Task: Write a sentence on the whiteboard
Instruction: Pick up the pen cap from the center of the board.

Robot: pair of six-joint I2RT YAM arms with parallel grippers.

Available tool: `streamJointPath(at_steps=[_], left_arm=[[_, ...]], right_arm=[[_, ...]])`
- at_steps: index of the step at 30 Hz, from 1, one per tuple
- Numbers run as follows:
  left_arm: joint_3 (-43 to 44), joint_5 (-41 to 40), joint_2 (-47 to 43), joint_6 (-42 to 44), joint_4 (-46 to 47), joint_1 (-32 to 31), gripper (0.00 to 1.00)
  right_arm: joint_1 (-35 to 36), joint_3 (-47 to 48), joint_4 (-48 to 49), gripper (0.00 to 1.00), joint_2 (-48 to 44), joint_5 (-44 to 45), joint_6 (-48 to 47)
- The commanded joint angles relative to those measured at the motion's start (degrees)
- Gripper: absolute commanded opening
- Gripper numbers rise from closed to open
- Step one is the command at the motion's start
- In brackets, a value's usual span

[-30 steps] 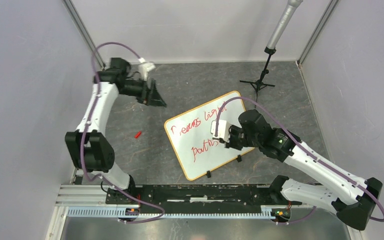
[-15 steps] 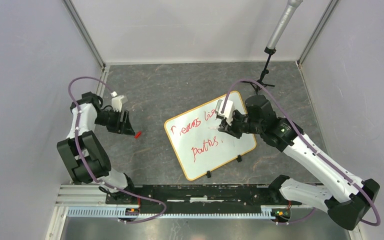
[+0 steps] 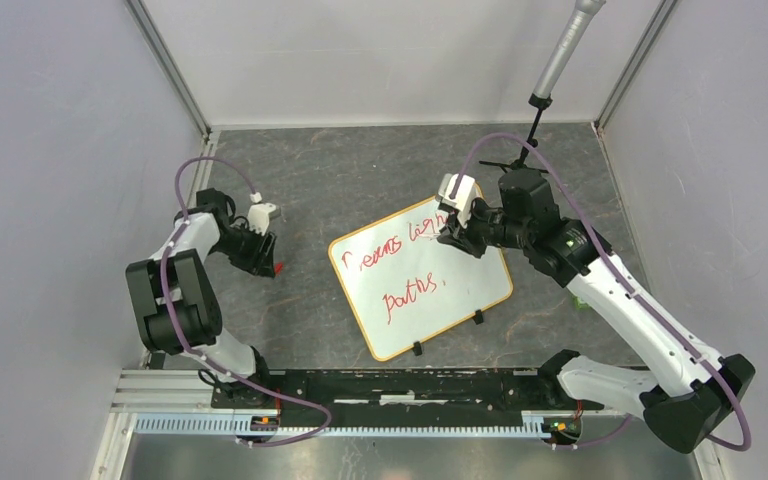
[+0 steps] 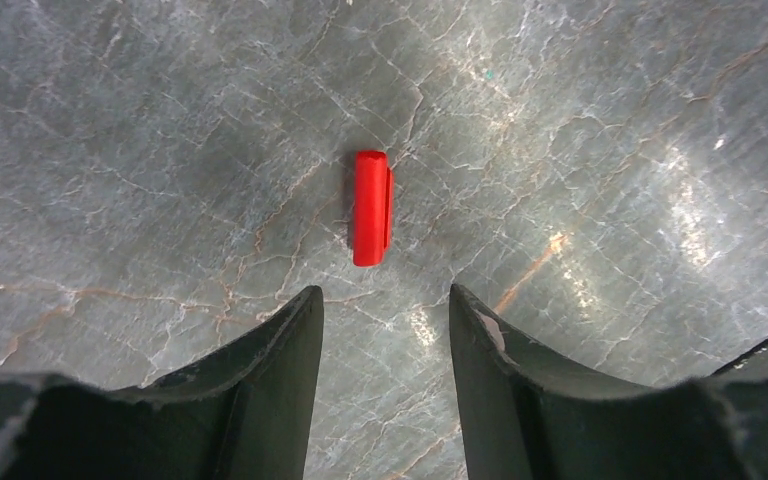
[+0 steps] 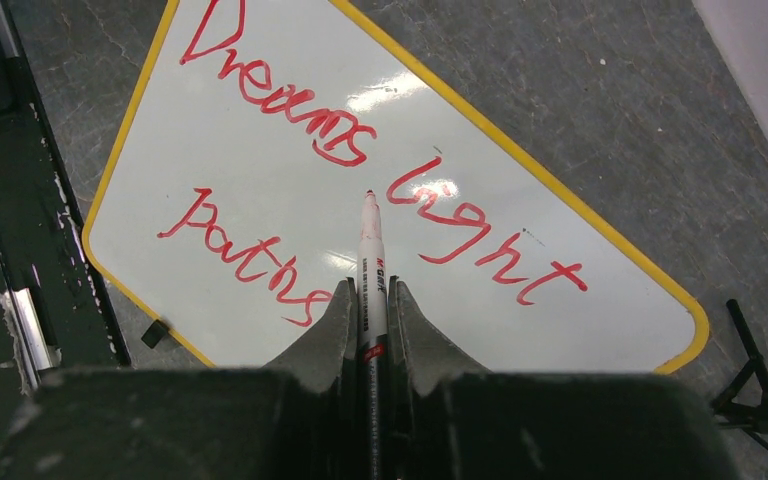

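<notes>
The whiteboard (image 3: 465, 288) lies flat and slantwise on the grey worktop (image 3: 360, 180), nearer the right arm, its two black clips on the near edge; the sentence (image 5: 340, 140) stands on it in red, two slanted lines reading "Dreams light" and, beneath, "paths", with a small mark after the last word that may be a full stop; the writing therefore looks finished, or very nearly so. The right hand (image 5: 370, 290) is clamped tight on the marker (image 5: 371, 245), whose uncapped tip points at the gap between "Dreams" and "light"; whether the tip touches the board cannot be told. The left hand (image 4: 383, 295) hangs low over the worktop well to the left of the board, its jaws part-way apart and holding nothing, with the red cap (image 4: 371, 207) lying just ahead of its fingertips; what seems left is to pick up that cap, close the marker and put it down.
</notes>
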Motion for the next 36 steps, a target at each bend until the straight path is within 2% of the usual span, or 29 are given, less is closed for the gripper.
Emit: streamJointPath(at_steps=[1,12,18,21,24,26,31,36], left_arm=[[-1.77,-2.45,1.24,2.73,4.84,-1.74,0.54],[-7.15,-9.47,2.79,1.88,12.26,-7.78,0.44],[-9.45,-13.5,3.45,0.94,15.5,-12.59,0.35],[-9.49,-13.39,3.33,-0.35,15.22,-13.65,0.21],[-7.49,-10.67,2.22,-2.21,11.4,-13.49,0.08],[-5.28,-7.73,0.07,-3.07,7.36,-13.37,0.03],[2.2,-1.02,-7.91,-4.97,-1.28,-13.44,0.02],[14.49,2.73,-13.13,-7.13,-9.31,-13.37,0.02]], right_arm=[[-0.61,3.23,-0.19,0.0,1.08,-1.57,0.84],[-1.48,4.59,1.04,0.0,1.91,0.91,3.04],[-1.63,7.12,1.02,0.0,3.35,1.97,3.31],[-1.65,7.16,1.04,0.0,3.35,2.53,3.16],[-1.71,6.74,1.69,0.0,2.85,3.29,3.3],[-1.73,6.5,2.2,0.0,2.83,2.72,3.86],[-1.73,6.38,2.71,0.0,3.16,0.92,4.89],[-1.74,6.36,3.29,0.0,3.02,-0.41,5.77]])
